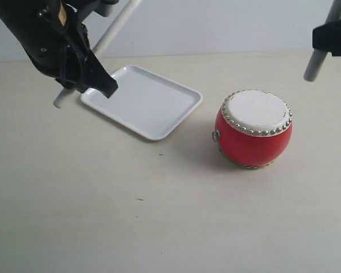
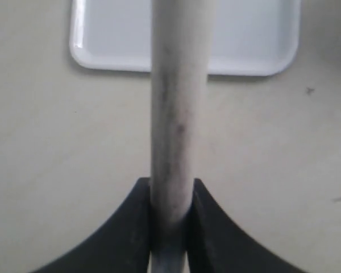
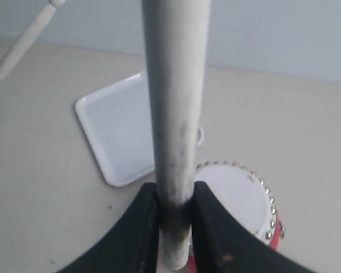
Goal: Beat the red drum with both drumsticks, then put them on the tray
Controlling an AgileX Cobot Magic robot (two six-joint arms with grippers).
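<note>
The red drum with its white studded skin stands on the table, right of the white tray. My left gripper hangs over the tray's left corner, shut on a pale drumstick that slants up to the right. In the left wrist view the jaws clamp that drumstick with the tray beyond it. My right gripper sits high at the right edge, shut on the other drumstick. The right wrist view shows the gripper pinching its drumstick above the drum.
The pale table spreads wide in front of the drum and tray. A light wall runs behind the table's far edge. The left arm's drumstick also shows in the right wrist view, beside the tray.
</note>
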